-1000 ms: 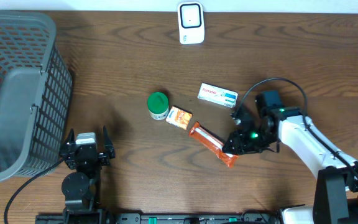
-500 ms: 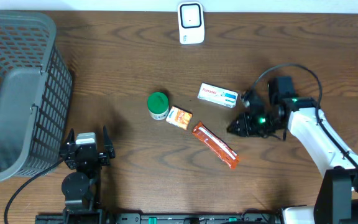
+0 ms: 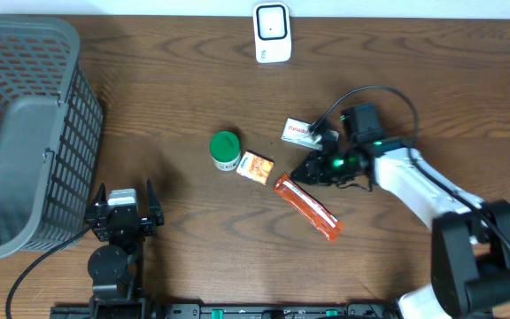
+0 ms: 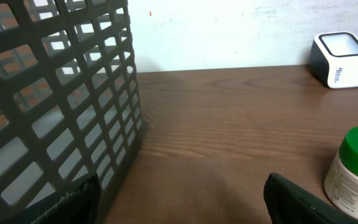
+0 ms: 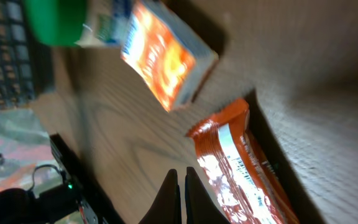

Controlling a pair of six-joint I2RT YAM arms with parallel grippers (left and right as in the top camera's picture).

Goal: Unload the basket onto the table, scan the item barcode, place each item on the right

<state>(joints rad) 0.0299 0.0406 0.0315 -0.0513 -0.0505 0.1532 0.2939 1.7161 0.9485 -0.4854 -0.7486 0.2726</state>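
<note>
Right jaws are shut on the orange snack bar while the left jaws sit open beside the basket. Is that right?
No. The right gripper has its jaws shut on nothing: the right wrist view shows the orange snack bar lying beside them. The left gripper does sit open beside the basket.

Overhead view: even, diffuse light falls from above. Shadows on the brown table (image 3: 149, 89) are soft and short, darkest beside the basket (image 3: 25, 133). The white scanner (image 3: 272, 33) is close to overexposed, and a small green lamp (image 3: 335, 164) glows on the right arm (image 3: 405, 177).

Left wrist view: the wall (image 4: 229, 31) is bright. The middle distance is sharp, while the basket near the lens looks dark and slightly soft.

Right wrist view: dimmer, tilted and smeared with blur. The orange box (image 5: 166, 59) and the snack bar (image 5: 247, 174) lack crisp edges, the box casts a deep shadow, and the bar's wrapper carries pale glare.
</note>
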